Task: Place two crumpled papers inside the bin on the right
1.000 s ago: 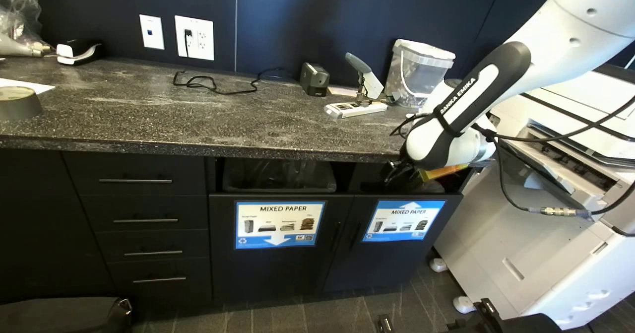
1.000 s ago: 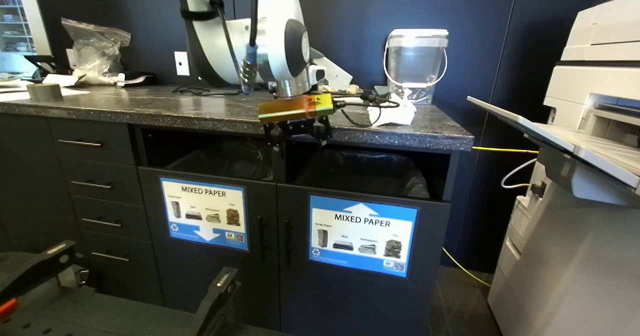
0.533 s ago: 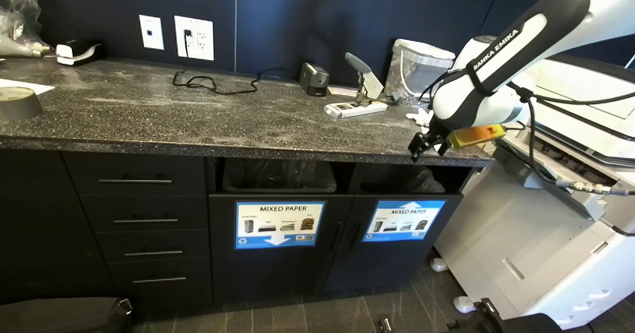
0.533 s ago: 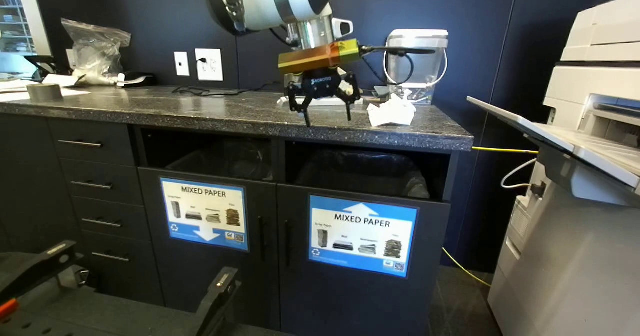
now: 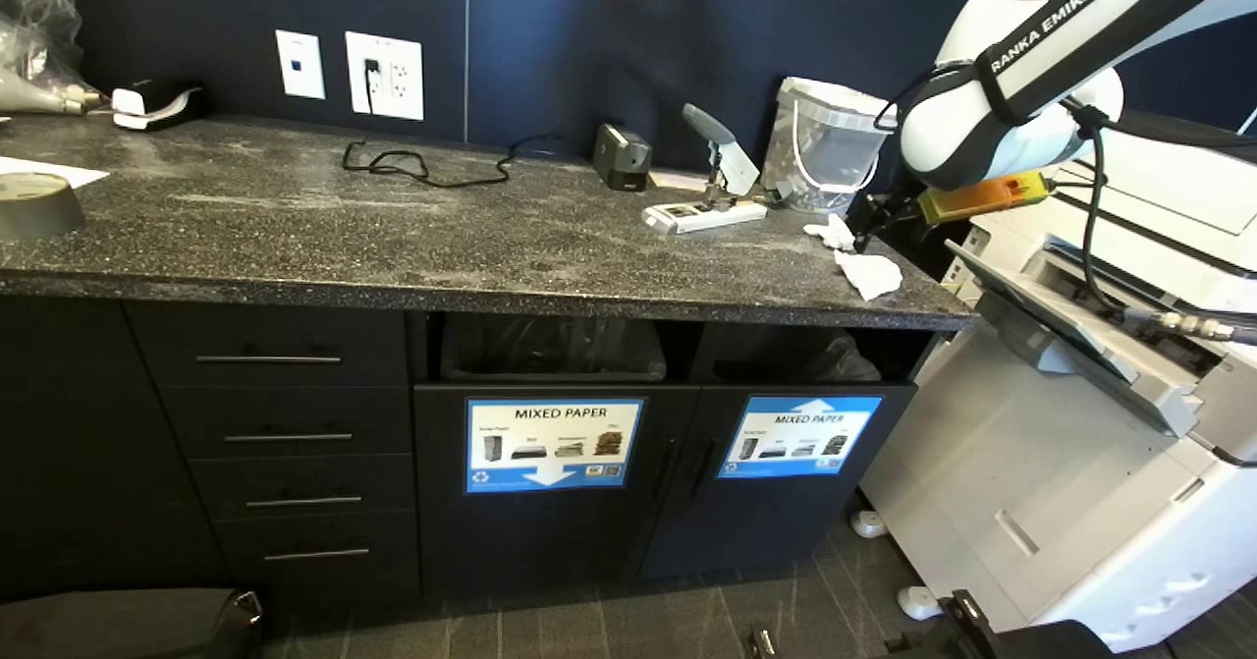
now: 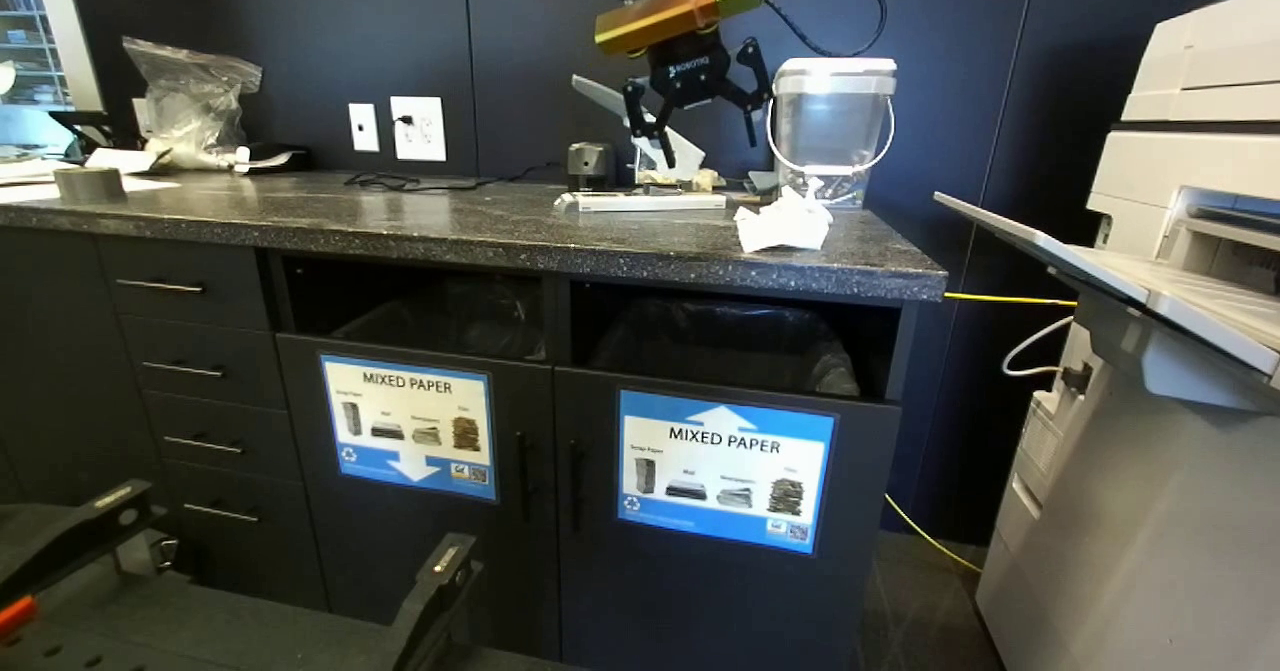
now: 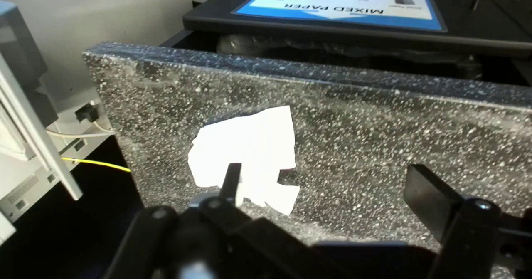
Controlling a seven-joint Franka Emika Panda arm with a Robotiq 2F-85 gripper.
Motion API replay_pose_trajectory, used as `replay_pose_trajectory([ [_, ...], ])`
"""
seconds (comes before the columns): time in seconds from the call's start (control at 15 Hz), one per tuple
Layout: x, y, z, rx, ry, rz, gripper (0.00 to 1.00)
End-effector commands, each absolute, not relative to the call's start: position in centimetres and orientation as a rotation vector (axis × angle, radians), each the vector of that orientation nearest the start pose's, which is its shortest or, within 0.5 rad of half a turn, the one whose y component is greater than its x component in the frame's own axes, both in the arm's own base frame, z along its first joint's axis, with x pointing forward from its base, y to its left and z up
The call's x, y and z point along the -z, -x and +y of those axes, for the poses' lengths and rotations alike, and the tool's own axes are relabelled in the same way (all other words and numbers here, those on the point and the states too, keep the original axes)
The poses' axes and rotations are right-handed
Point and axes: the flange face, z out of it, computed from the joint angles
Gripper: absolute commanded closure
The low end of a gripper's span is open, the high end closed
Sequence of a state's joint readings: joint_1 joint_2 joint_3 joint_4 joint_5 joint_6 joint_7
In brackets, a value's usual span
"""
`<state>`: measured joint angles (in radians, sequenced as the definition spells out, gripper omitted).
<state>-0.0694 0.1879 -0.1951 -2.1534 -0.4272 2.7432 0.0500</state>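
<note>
Rising from the bin (image 6: 710, 591), the gripper (image 6: 711, 154) hangs spread and empty above the counter (image 6: 400, 213); the crumpled paper (image 7: 245, 150) is probably next.

A finger (image 7: 230, 182) partly hides crumpled paper (image 7: 251, 146) near a corner of the bench (image 7: 353, 129), one wad or perhaps two.

I see a dark blue wall (image 5: 628, 60), partly brightened by light (image 5: 550, 30), behind a speckled counter (image 5: 393, 232). Under it I make out four drawers (image 5: 295, 410) and, lower down, grey floor (image 5: 550, 630)
</note>
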Motion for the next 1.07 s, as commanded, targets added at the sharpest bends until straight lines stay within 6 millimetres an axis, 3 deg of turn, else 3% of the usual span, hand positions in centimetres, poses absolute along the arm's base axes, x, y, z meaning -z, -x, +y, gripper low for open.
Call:
replay_pose_trajectory([
  [0.0, -36.6, -58.9, -14.2, 0.765, 3.414, 0.03, 0.0],
  [0.13, -36.2, -59.3, -16.3, 0.781, 3.419, 0.13, 0.0],
  [0.2, -35.3, -59.7, -15.4, 0.797, 3.417, 0.153, 0.0],
  [0.33, -34.0, -60.3, -17.4, 0.802, 3.403, 0.247, 0.0],
  [0.4, -33.1, -60.6, -16.4, 0.82, 3.393, 0.274, 0.0],
  [0.53, -31.9, -61.3, -18.4, 0.832, 3.35, 0.389, 0.0],
  [0.67, -31.1, -62.2, -18.2, 0.872, 3.319, 0.465, 0.0],
  [0.73, -30.7, -62.6, -19.7, 0.87, 3.297, 0.535, 0.0],
  [0.87, -29.8, -63.5, -19.5, 0.892, 3.264, 0.618, 0.0],
  [0.93, -29.5, -63.8, -21.0, 0.883, 3.243, 0.684, 0.0],
  [1.0, -28.9, -64.1, -21.2, 0.88, 3.212, 0.75, 0.0],
])
